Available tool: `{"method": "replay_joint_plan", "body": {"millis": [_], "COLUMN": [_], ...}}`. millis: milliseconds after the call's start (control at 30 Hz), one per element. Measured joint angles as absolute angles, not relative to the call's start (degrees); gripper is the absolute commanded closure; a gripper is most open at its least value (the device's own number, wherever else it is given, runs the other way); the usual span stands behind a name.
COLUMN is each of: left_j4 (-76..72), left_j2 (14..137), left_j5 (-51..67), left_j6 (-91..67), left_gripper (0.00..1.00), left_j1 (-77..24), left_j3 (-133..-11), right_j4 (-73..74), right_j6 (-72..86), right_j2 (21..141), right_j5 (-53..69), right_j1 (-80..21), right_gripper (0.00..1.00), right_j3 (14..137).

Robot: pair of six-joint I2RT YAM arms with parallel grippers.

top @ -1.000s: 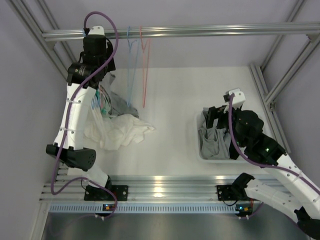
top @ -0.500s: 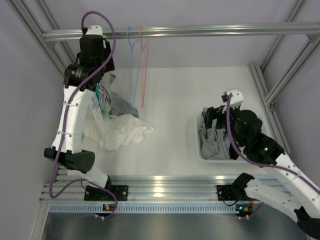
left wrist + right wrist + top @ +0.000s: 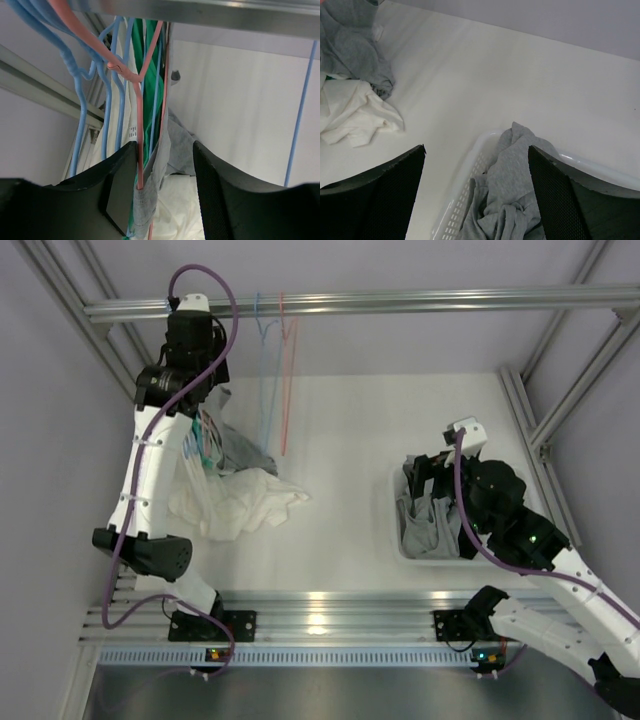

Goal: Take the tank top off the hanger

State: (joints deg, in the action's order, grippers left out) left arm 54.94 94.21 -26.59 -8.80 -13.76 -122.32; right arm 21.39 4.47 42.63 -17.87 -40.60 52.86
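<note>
The grey tank top (image 3: 240,452) hangs from a pink hanger (image 3: 139,150) among several hangers on the rail at the far left, its lower part lying on the table. My left gripper (image 3: 205,398) is raised by the rail. In the left wrist view it (image 3: 165,147) is open, with its jaws on either side of the pink hanger wire and the grey strap (image 3: 147,192) wrapped over it. The strap lies close to the left finger (image 3: 117,190). My right gripper (image 3: 427,472) is open and empty over the basket (image 3: 395,530), as the right wrist view (image 3: 476,150) shows.
A white garment pile (image 3: 240,505) lies under the hangers, also in the right wrist view (image 3: 350,107). Empty blue (image 3: 265,370) and pink (image 3: 288,380) hangers hang from the aluminium rail (image 3: 400,302). The white basket (image 3: 470,165) holds grey clothes (image 3: 515,170). Green fabric (image 3: 150,75) hangs behind.
My left gripper shifted slightly left and then back right beside the rail. The empty hangers swung a little. The right arm has not moved.
</note>
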Motion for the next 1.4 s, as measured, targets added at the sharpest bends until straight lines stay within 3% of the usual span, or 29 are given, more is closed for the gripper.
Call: {"method": "replay_joint_plan", "body": {"millis": [233, 267, 333, 367, 800, 1100, 1400], "left_j4": [55.0, 55.0, 55.0, 55.2, 56.0, 51.2, 50.1], "left_j2": [95.5, 95.6, 95.7, 95.7, 93.3, 78.8, 76.8], "left_j5": [-26.1, -25.6, -24.9, -24.4, -15.4, -9.4, -9.1], "left_j6": [-8.6, -8.7, -8.8, -8.7, -9.8, -10.7, -10.6], "left_gripper": [0.81, 0.91, 0.99, 1.00, 1.00, 1.00, 1.00], "left_j1": [-13.6, -13.6, -13.6, -13.6, -13.5, -13.1, -13.2], "left_j3": [-122.0, -122.0, -122.0, -122.0, -121.8, -113.4, -107.2], "right_j4": [21.4, 21.3, 21.1, 20.6, 18.8, 17.2, 14.0], "right_j6": [4.4, 4.4, 4.5, 4.6, 4.6, 5.8, 6.7], "right_j2": [42.6, 42.6, 42.6, 42.5, 41.5, 41.3, 41.8], "right_j5": [-17.8, -17.8, -17.8, -17.7, -15.9, -12.2, -10.3], "right_j1": [-40.6, -40.6, -40.6, -40.6, -40.6, -40.6, -40.6], "right_gripper": [0.18, 0.16, 0.06, 0.01, 0.01, 0.01, 0.01], "right_j3": [52.9, 52.9, 52.8, 52.5, 51.4, 51.4, 51.4]}}
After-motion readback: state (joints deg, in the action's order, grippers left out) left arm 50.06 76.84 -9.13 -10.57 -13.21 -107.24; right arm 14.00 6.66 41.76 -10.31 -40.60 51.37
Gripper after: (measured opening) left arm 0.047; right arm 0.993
